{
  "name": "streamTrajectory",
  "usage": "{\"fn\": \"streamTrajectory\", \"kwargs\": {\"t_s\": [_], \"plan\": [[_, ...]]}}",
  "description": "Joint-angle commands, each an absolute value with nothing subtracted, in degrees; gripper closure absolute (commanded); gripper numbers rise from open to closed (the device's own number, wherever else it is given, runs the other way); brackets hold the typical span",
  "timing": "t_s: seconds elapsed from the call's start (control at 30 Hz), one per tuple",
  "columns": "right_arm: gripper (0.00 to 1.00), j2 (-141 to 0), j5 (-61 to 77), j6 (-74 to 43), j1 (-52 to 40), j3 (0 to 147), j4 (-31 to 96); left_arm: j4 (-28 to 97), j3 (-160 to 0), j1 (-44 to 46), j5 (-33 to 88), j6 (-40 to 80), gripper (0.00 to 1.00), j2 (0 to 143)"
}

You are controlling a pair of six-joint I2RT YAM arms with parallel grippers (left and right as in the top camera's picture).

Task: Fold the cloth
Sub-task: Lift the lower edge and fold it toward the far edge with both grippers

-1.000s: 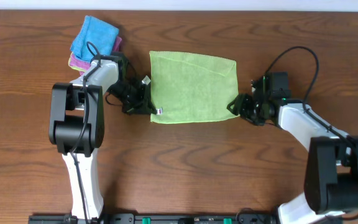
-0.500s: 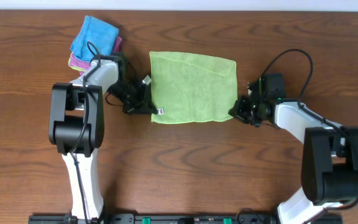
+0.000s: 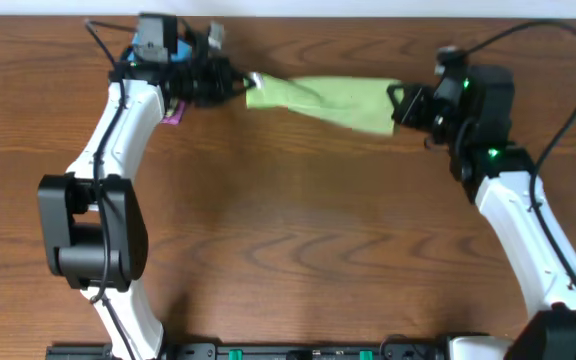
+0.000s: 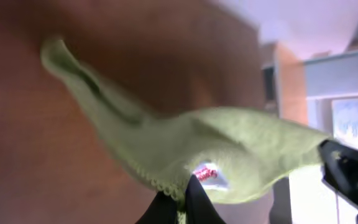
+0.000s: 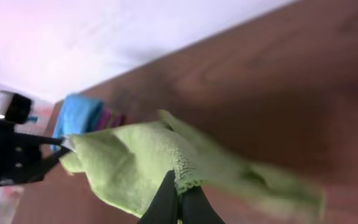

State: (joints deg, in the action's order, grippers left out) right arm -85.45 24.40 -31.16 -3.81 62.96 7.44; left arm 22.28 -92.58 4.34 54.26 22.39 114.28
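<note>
Lime-green terry is seen drawn into a sagging band between two pincers over the far side of the wooden bench (image 3: pixel 288 250). The cloth (image 3: pixel 323 98) appears lifted clear of the surface. One end is pinched in the left pincer (image 3: pixel 240 86) and the other in the right pincer (image 3: pixel 396 105), and both are clenched on fabric.

In the left wrist view the hemmed edge is gripped just beside the small white tag (image 4: pixel 207 174) (its red print is too blurred to be read), and the rest is seen drooping away in loose folds. In the right wrist view a stitched edge is likewise nipped, and a blue cloth (image 5: pixel 79 118) can be made out on the bench beyond.

The material is judged to be light, limp and slightly grippy. No shape would be kept by it once released, and any slack would be gathered into creases. Holds are best taken at the corners or along the hem, where the stitching gives something firmer to bite on. Tension should be shared evenly between the two ends so that the edges can be laid down squarely for the fold.
</note>
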Motion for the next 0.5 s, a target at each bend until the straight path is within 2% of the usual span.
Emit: {"fn": "streamTrajectory", "kwargs": {"t_s": [0.0,0.13,0.47], "plan": [[0.99,-89.12,21.58,-29.87,-3.92,67.35,7.94,17.23,-93.1,4.62,53.84,33.3,0.94,114.26],[0.99,-92.51,21.34,-28.99,-3.6,71.9,10.04,11.53,-93.19,4.51,53.43,37.01,0.94,114.26],[0.99,-93.56,22.22,-24.95,-2.61,77.56,17.26,12.75,-93.3,4.36,57.89,35.75,0.94,113.54]]}}
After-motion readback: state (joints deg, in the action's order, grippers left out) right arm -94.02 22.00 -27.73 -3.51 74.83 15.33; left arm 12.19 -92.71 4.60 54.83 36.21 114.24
